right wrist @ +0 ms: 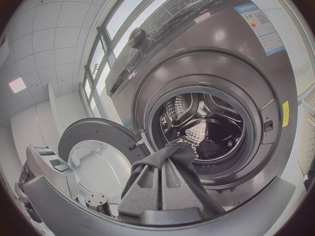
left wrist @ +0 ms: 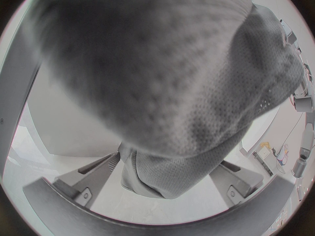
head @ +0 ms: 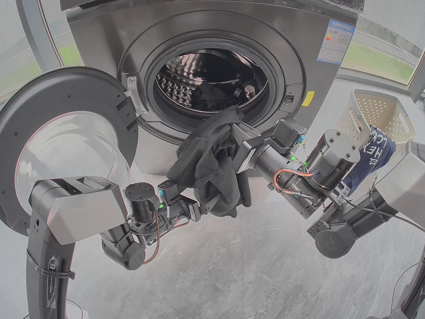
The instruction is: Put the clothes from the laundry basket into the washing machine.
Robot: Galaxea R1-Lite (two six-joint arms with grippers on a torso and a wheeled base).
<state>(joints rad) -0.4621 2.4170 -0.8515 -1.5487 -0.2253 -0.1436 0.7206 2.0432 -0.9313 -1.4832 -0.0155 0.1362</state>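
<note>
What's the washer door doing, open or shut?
Open. The door stands swung out to the robot's left, clear of the round opening, and the drum shows inside.

- Floor (head: pixel 248 266): pale grey tiles with a marbled pattern and thin straight joints. It lies below the left gripper (head: pixel 210 206) and the right gripper (right wrist: pixel 163 167), well apart from both.
- Washing machine (head: pixel 310 58): dark grey front-loader standing on the floor, directly ahead of the right gripper and near it. The drum opening faces that gripper.
- Machine door (head: pixel 66 125): round, swung fully open, to the left of the left gripper and higher than it.
- Laundry basket (head: pixel 380 111): beige, perforated, beside the machine, to the right of the right gripper and behind its arm. Its base is hidden.
</note>
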